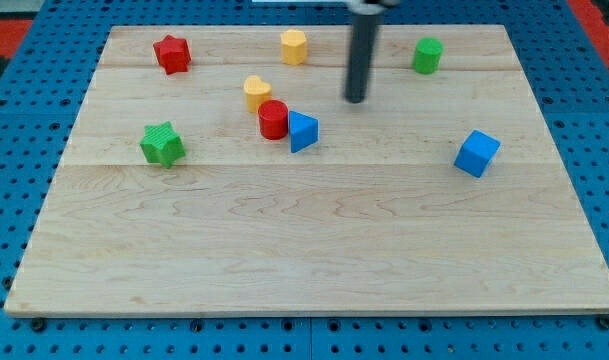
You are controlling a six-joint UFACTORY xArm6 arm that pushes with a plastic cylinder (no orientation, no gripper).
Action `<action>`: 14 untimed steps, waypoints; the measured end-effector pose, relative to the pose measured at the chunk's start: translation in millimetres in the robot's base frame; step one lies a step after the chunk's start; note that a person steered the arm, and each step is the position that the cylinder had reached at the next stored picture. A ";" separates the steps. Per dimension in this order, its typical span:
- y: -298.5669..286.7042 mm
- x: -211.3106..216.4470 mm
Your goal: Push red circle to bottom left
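The red circle (273, 119) stands on the wooden board, left of centre in the upper half. A blue triangle (302, 131) touches its right side and a yellow heart (257, 92) sits just above and to its left. My tip (356, 100) is down at the end of the dark rod, to the right of the red circle and slightly above it, apart from it and from the blue triangle.
A red star (171, 53) lies at the top left, a yellow hexagon (294, 46) at the top middle, a green cylinder-like block (428, 55) at the top right, a green star (163, 144) at the left, a blue cube (477, 153) at the right.
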State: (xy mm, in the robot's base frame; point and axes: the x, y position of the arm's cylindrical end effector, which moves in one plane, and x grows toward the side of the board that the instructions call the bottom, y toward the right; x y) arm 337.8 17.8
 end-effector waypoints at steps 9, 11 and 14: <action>-123.8 87.9; -185.7 142.0; -126.4 188.1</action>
State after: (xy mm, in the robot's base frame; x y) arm 525.8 -108.6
